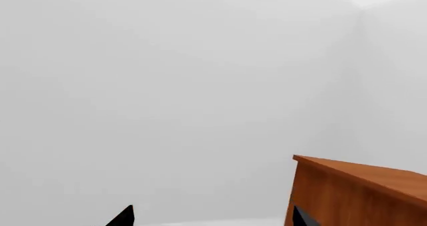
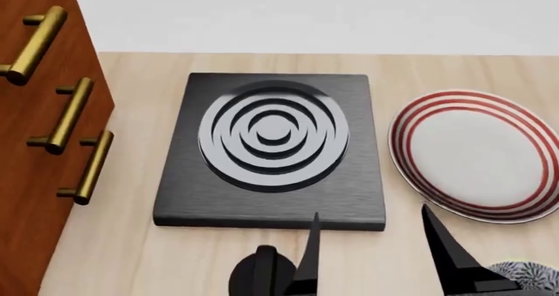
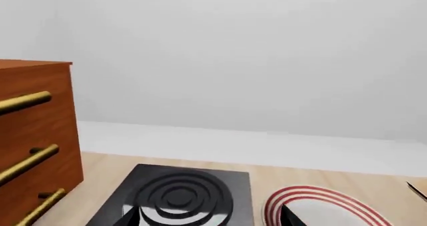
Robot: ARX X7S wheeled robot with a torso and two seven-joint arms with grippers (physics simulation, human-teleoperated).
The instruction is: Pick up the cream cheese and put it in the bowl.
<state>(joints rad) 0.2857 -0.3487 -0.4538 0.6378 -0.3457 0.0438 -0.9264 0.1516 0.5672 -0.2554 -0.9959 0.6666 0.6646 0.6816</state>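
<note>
Left wrist view: only white wall and a wooden cabinet (image 1: 360,191); left jaws' state I cannot tell; head view: right gripper (image 2: 376,257) spread and empty near the stove plate (image 2: 271,145) and plate (image 2: 476,155); bowl (image 2: 528,273) at the near right edge; cream cheese unseen, so find it before reaching; right wrist view: pale wooden surface (image 3: 107,168), white room.

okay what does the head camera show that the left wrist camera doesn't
Only the head view shows the stove plate, the red-striped plate, the wooden table, the brass drawer handles, a sliver of the patterned bowl and the right gripper, fingers apart. Only the left wrist view shows the left gripper's fingertips against bare wall. Both show the wooden cabinet. Neither shows the cream cheese.
</note>
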